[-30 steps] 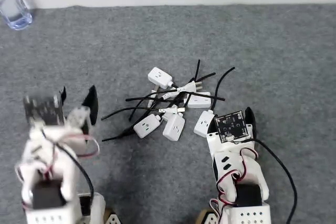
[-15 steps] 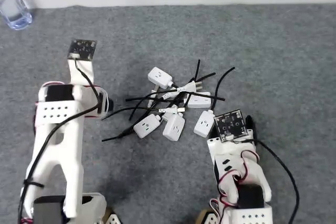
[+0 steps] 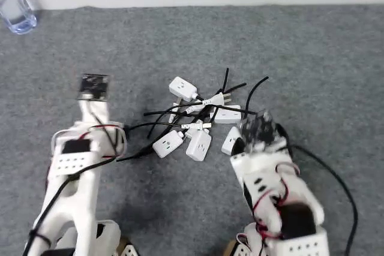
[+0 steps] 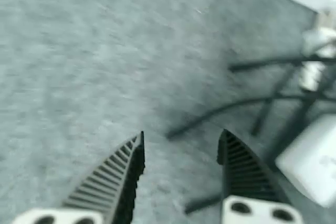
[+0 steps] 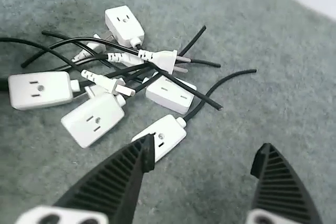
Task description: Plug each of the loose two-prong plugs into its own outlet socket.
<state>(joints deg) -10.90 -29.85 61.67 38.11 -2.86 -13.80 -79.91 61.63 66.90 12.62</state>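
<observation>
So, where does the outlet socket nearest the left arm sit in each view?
High view: the outlet socket is at the pile's edge, on the left arm's side.
Left wrist view: probably the white block just past the open left gripper.
Right wrist view: the pile's outermost socket, face up beside another socket.
Shared landmark: the black cables crossing the pile.

I'm looking at one tangled heap (image 3: 198, 121) in the middle of the grey carpet (image 3: 312, 58): five white socket blocks on short black cords, all lying flat. The far socket (image 3: 183, 89) sits at the back of the pile. The top plug (image 3: 217, 99), white with two prongs, lies across the cords. The middle plug (image 3: 201, 125) lies among the sockets. Both are loose and unplugged.
</observation>
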